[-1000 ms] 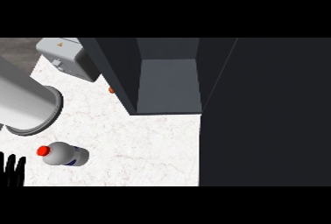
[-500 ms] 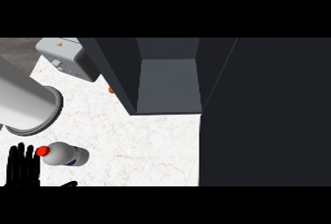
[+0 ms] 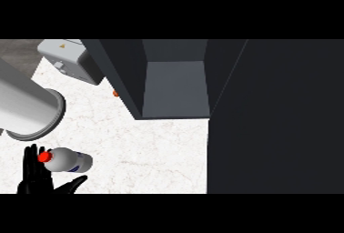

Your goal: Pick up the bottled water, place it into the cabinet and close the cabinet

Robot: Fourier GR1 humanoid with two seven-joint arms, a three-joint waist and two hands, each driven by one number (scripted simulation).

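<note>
1 bottled water, white marble counter, open cabinet

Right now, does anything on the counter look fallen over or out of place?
No. The bottled water stands upright on the counter, red cap up, near the left hand, whose open fingers are beside it. The cabinet stands open. Nothing looks spilled.

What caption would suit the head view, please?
Left hand open beside the water bottle, open cabinet beyond.
</note>
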